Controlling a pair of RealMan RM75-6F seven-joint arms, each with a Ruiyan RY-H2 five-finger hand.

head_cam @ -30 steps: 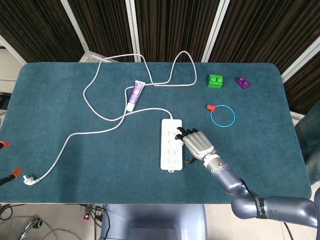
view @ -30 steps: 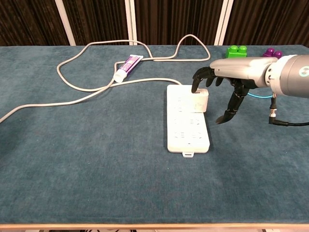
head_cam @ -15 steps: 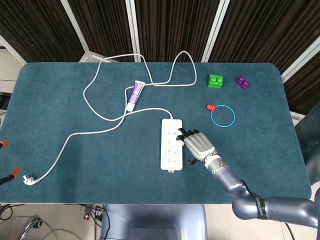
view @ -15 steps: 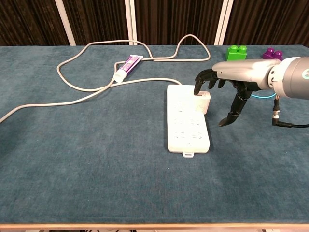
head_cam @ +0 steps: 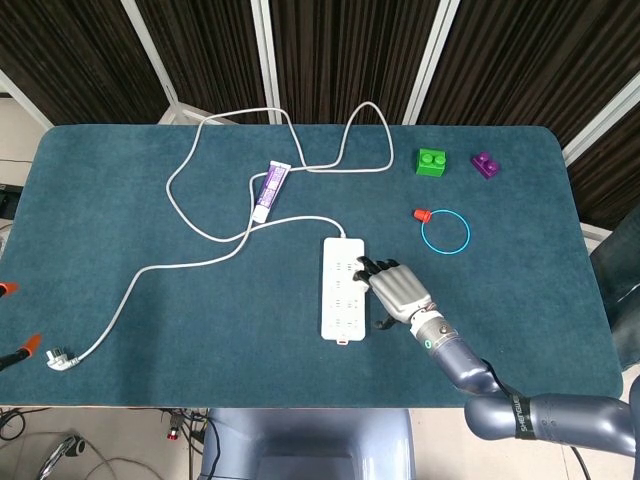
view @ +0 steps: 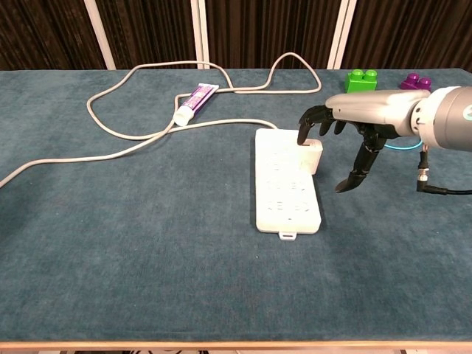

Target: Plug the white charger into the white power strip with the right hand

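The white power strip (head_cam: 336, 300) (view: 284, 200) lies lengthwise at mid-table. A small white charger (view: 310, 155) stands upright on its far right sockets. My right hand (head_cam: 398, 286) (view: 355, 118) reaches in from the right, its curled fingertips (view: 304, 134) resting on the charger's top. The thumb (view: 355, 173) hangs apart to the right of the strip, clear of the charger. From the head view the fingers hide most of the charger. My left hand appears only at the left edge of the head view.
The strip's white cable (head_cam: 200, 262) (view: 110, 131) loops across the back and left, ending in a plug (head_cam: 60, 358). A purple toothpaste tube (head_cam: 270, 190) (view: 194, 99), a green brick (head_cam: 432, 162) (view: 359, 80), a purple brick (head_cam: 486, 165) and a blue ring (head_cam: 445, 234) lie beyond.
My right hand has drawn slightly toward the near right, with its fingertips staying on the charger's top. The charger has shifted slightly the same way; the strip has not visibly shifted.
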